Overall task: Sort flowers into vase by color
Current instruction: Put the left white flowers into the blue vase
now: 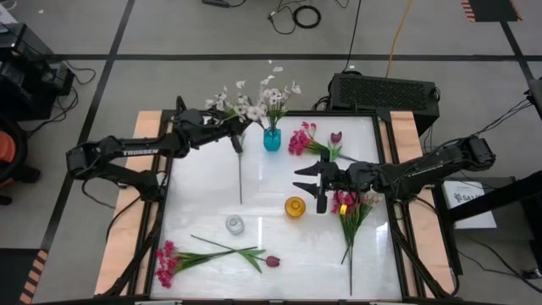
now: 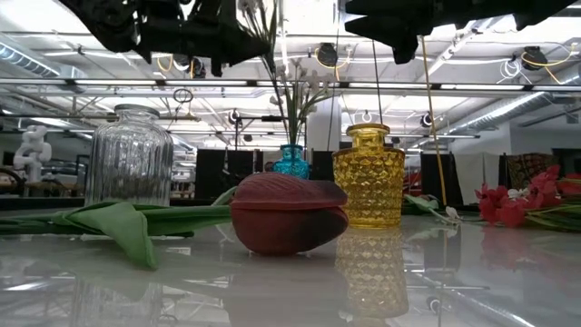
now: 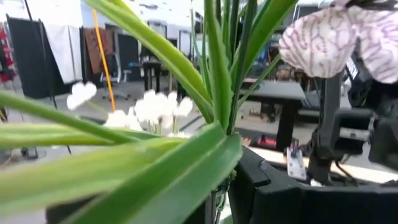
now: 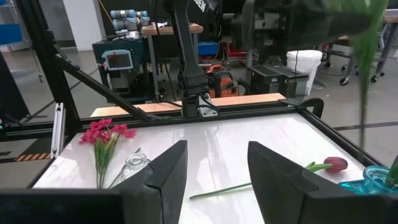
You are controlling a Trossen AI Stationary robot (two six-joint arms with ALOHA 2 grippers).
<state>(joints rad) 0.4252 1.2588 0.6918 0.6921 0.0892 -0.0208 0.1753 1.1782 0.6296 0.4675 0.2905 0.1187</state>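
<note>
My left gripper point(image 1: 235, 130) is over the far middle of the table, just left of the teal vase point(image 1: 271, 140), and is shut on a white-blossom spray point(image 1: 244, 103). White flowers stand in the teal vase. My right gripper point(image 1: 306, 180) hovers open above the yellow vase point(image 1: 294, 207), touching nothing. A clear vase point(image 1: 235, 224) stands near the middle. On the table lie a magenta cluster point(image 1: 166, 263) and a maroon tulip point(image 1: 272, 261) near the front, magenta blooms with another tulip point(image 1: 336, 136) at the far side, and a mixed bunch point(image 1: 349, 205) on the right. My left gripper holds the white spray by its green stem point(image 1: 238, 144) just below the blossoms, coming level from the table's left. The left finger is hidden by leaves point(image 3: 205, 149) in the wrist view. The spray is lifted and its long stem end point(image 1: 240, 196) hangs below.
In the low view the maroon tulip point(image 2: 289, 213) lies in front, with the clear vase point(image 2: 132, 166), teal vase point(image 2: 292, 162) and yellow vase point(image 2: 373, 175) behind it. Wooden rails point(image 1: 148, 127) border the white table. A black box point(image 1: 383, 91) sits beyond the far edge.
</note>
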